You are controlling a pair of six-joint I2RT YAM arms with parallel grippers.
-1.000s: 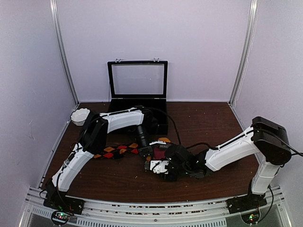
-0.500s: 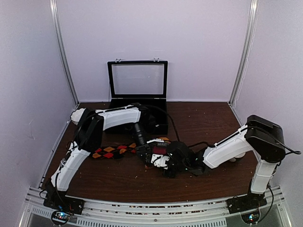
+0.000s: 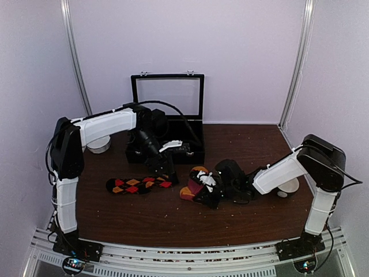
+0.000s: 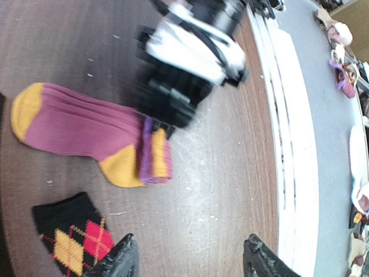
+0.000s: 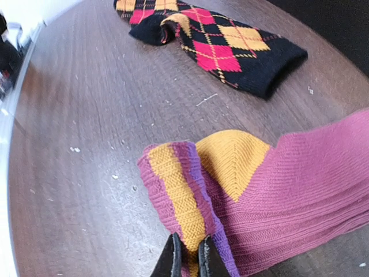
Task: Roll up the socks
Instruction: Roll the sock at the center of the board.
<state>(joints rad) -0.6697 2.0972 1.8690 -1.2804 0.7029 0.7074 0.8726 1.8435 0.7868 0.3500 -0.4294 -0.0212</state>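
The magenta-pink sock (image 4: 75,130) lies flat on the table with its orange-and-purple cuff end (image 5: 179,196) folded up over itself. My right gripper (image 5: 187,257) is shut on that folded cuff, and it sits at the sock's near edge (image 3: 203,187) in the top view. The black argyle sock (image 3: 138,184) lies stretched out to the left of the pink one, untouched. My left gripper (image 4: 190,262) hangs open above bare table between the two socks, just behind the argyle sock's right end (image 3: 168,172), holding nothing.
A black case (image 3: 167,147) with its lid raised stands at the back middle, close behind the left wrist. A white bowl (image 3: 98,144) sits at the back left. Another white dish (image 3: 286,187) shows behind the right forearm.
My left gripper has opened, let go and drawn back and up from the pink sock. My right gripper has closed on the folded cuff and shifted slightly right.
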